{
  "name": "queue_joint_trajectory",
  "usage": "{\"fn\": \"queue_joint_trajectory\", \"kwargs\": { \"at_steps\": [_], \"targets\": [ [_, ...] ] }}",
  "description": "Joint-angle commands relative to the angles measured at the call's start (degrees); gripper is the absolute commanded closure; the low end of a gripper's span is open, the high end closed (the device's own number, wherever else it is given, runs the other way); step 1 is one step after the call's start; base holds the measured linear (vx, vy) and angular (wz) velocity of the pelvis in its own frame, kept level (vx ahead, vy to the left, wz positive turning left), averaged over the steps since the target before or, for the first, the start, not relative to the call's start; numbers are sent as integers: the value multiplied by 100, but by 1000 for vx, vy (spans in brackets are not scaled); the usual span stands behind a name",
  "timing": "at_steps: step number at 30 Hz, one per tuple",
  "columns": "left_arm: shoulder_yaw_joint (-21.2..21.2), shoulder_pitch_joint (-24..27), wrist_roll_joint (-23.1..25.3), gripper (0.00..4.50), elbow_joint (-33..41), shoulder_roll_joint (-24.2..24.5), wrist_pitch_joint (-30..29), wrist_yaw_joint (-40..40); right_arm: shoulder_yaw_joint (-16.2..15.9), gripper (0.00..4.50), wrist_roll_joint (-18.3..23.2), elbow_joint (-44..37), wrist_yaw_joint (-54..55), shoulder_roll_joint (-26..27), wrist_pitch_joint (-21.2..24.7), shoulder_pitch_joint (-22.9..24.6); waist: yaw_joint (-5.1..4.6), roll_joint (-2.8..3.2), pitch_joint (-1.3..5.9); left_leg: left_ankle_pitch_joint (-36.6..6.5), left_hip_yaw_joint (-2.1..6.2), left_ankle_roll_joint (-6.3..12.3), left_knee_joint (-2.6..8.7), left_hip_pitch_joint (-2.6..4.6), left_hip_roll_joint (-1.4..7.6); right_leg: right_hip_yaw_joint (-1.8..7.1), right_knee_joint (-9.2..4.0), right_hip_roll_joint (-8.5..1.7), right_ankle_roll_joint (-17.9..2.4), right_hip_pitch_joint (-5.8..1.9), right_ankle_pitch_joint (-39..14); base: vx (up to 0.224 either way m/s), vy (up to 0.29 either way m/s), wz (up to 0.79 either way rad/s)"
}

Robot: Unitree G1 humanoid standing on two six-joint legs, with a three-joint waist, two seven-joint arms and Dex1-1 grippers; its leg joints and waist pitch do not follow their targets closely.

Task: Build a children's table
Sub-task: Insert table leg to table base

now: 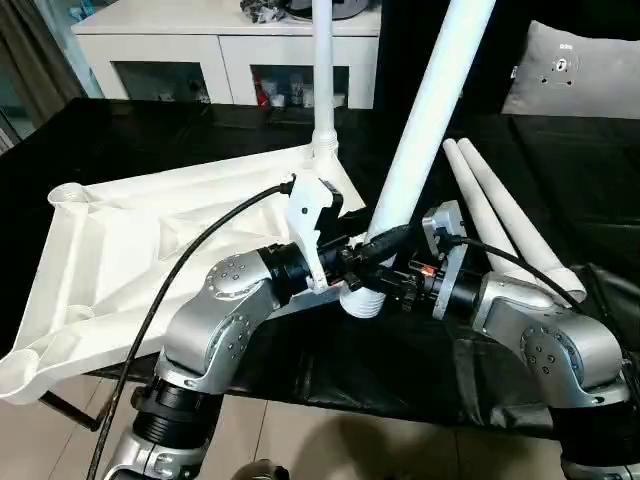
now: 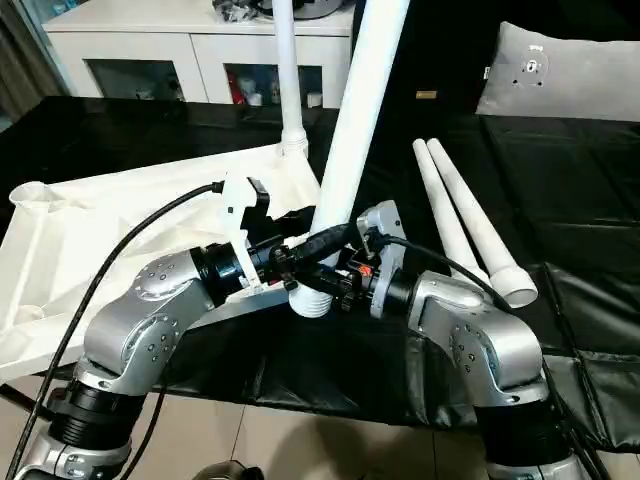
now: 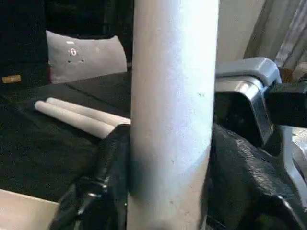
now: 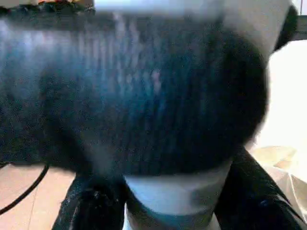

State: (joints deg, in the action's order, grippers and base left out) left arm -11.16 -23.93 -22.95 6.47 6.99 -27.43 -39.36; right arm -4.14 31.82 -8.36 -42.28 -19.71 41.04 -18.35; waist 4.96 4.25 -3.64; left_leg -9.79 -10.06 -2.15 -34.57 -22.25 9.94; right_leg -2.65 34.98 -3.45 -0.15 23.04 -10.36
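White plastic leg (image 1: 420, 130) is leaning up through the centre of the frame, its thick end low between both arms. The left end effector (image 1: 340, 262) is pinching it, and the right end effector (image 1: 395, 285) is clasping it just below. The tabletop (image 1: 120, 250) is lying ribs-up at left, one leg (image 1: 324, 70) standing in its far corner. Two legs (image 1: 500, 215) are lying at right.

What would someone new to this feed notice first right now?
The long white leg rising steeply from the middle, its thick end gripped from both sides by the left gripper and the right gripper at the near edge of the black work surface. Next, the upturned white tabletop on the left, with one leg already standing in its far corner. Two spare legs lie side by side on the right.
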Motion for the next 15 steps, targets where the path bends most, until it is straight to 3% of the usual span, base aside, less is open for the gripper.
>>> {"fn": "queue_joint_trajectory", "kwargs": {
  "at_steps": [1,7,11,15],
  "targets": [
    [-164,110,-144,187,272,171,-89,-328,115,257,-38,-3,181,-4,62,-73,4,-135,438,-962,100,153,346,63,225,215,-498,-396,-765,-264,-1871,0,0,0],
    [-168,183,-318,152,401,181,-199,-416,94,259,-69,6,197,-2,26,-50,7,-123,441,-1008,97,118,347,84,242,221,-482,-393,-826,-250,-1814,0,0,0],
    [105,252,-991,148,588,54,-494,-615,93,259,-156,-2,287,66,-181,-12,8,-124,437,-1032,93,101,345,77,232,218,-479,-398,-852,-253,-1850,0,0,0],
    [406,230,-1300,148,550,-151,-509,-470,8,259,-243,-45,352,49,-158,-9,4,-125,431,-1040,93,101,350,78,236,217,-494,-391,-826,-253,-1887,0,0,0]
  ]
}}
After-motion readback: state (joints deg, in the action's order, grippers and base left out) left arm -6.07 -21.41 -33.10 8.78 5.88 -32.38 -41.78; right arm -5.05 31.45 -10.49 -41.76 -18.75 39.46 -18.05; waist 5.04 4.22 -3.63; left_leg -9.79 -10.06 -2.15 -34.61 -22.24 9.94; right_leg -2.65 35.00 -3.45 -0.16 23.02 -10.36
